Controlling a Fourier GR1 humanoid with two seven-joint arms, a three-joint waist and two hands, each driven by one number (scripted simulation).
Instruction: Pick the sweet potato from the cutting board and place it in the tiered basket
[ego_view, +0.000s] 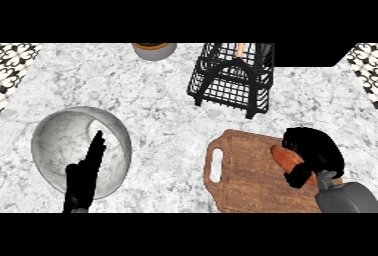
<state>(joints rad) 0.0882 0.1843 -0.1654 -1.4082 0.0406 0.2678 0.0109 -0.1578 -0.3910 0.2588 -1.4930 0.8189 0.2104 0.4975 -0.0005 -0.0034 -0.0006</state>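
One view logged, from the head, looking steeply down on a pale marbled counter (148, 105). Right hand (316, 150): lower right, coming in on a grey forearm (347, 197) from the bottom edge; fingers curled over, thumb (299, 177) tucked below, closed round the right end of the sweet potato (283, 156). Sweet potato: orange, only its left end shows past the hand, the rest hidden under the black fingers. It lies over the right part of the cutting board (247, 175); cannot tell whether it rests on the wood or is raised off it. Cutting board: brown wood, lower right of the counter, handle slot (215, 165) along its left side, right edge covered by the hand and forearm. Tiered basket (230, 80): black wire, standing beyond the board toward the far edge of the counter, apart from both the board and the right hand. Left hand (80, 182): lower left, fingers (96, 145) straight and pressed together, pointing away from the robot, holding nothing, resting in front of a round grey marbled bowl (52, 135) and hiding part of it. Small grey pot (153, 51) with a brown-orange top at the far edge, left of the basket, cut off by the view's edge. Black-and-white patterned tile (15, 65) shows at both upper corners
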